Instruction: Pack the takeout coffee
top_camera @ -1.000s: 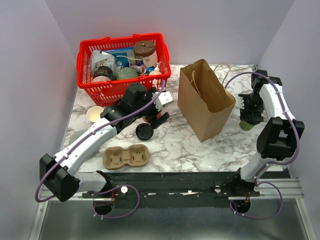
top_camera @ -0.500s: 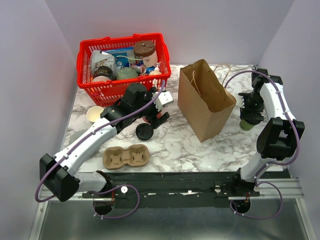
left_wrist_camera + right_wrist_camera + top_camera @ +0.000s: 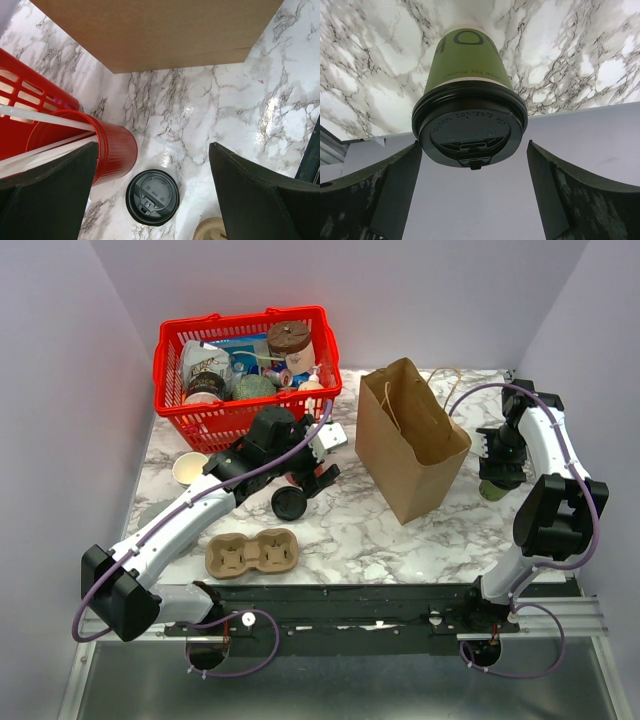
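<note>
**Item: takeout coffee (image 3: 469,70).** Green paper cup with a black lid, standing upright on the desk (image 3: 345,525) at its right edge, about mid-depth. It is just right of the paper bag (image 3: 410,445) and apart from it. The long axis is vertical, lid uppermost.

**Right claw (image 3: 473,150).** Spread wide and set over the cup. In the right wrist view one finger stands on each side of the lid rim, with a gap showing on both sides, so nothing is gripped. The cup lies straight below the claw, along its line of reach and centred between the fingers.

**Left claw (image 3: 154,147).** Spread wide and empty, left of the bag. It is above a loose black lid (image 3: 152,197) and beside a red cup (image 3: 110,147). It is well apart from the coffee, with the bag between them.

**Nearer arm.** The right arm, plainly.

**Paper bag.** Upright with its mouth open to the top, immediately left of the coffee.

**Judgement.** The coming move turns on the fingers closing across the upright cup at or just under the lid. The cup then has to go up and left over the bag's rim.

**Other stock.**
- Red basket (image 3: 240,318) at far left, filled with goods.
- Cardboard cup carrier (image 3: 252,552) at near left.
</note>
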Available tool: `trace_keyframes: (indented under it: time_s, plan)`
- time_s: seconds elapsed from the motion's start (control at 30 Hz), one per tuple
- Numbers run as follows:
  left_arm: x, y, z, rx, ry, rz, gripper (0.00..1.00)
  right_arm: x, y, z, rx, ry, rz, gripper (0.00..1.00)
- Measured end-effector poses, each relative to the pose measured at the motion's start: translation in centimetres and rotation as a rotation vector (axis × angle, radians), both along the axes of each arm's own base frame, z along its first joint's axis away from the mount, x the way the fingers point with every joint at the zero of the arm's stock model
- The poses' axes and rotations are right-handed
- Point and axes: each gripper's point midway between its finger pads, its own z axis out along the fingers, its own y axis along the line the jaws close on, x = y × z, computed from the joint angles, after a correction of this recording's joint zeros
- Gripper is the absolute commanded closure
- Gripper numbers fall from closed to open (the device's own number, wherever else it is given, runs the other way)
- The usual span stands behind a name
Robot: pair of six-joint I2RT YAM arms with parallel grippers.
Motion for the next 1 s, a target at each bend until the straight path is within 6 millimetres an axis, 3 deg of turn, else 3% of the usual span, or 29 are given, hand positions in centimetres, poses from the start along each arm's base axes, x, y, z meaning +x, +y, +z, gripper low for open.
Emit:
trace_keyframes:
  time_s: [0.37, 0.8, 1.0]
  plan:
    - [0.0, 0.0, -0.1, 0.001, 0.005, 0.001, 0.01, -0.2, 0.0, -0.9, 0.000, 0.009, -0.004, 0.06]
    - [0.2, -0.2, -0.1, 0.001, 0.005, 0.001, 0.01, 0.0, -0.1, -0.3, -0.003, -0.009, -0.047, 0.24]
    - [1.4, -1.0, 1.8, -0.020, -0.026, 0.002, 0.01, 0.0, 0.2, 1.3, 0.021, -0.050, -0.115, 0.32]
